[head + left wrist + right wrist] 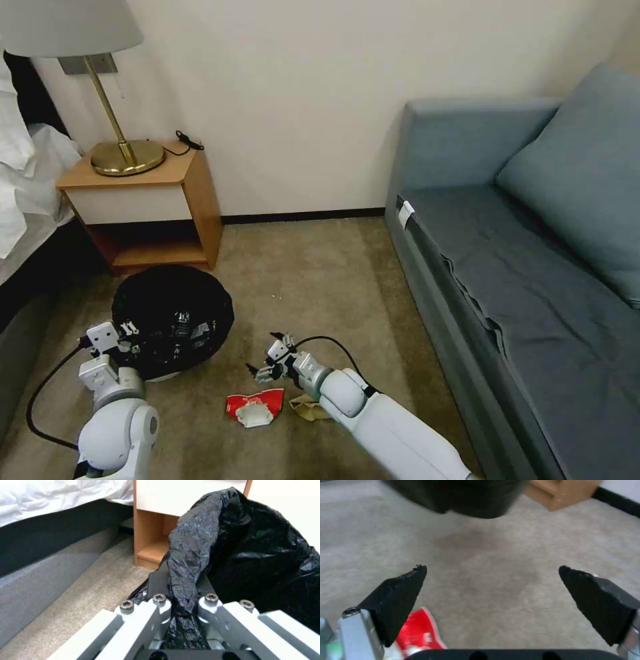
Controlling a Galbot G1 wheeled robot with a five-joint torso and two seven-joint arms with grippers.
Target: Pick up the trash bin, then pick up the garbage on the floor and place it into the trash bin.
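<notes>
The trash bin [172, 320], white with a crinkly black bag over its rim, is on the carpet in front of the nightstand. My left gripper [123, 335] is shut on the bag-covered rim; the left wrist view shows the black fold pinched between the fingers [182, 585], with the bin [263, 555] beyond. My right gripper [263, 368] hangs open and empty well above the carpet, a little past the garbage: a crumpled red-and-white wrapper [255, 405] and crumpled brown paper [303, 407]. In the right wrist view, the open gripper [492, 570] faces the bin [460, 495], with the wrapper [418, 632] beside one finger.
A wooden nightstand [153, 200] with a brass lamp [123, 157] stands behind the bin, and a bed [27, 187] lies at the left. A blue-grey sofa [520, 267] runs along the right. Bare carpet [313, 280] lies between them.
</notes>
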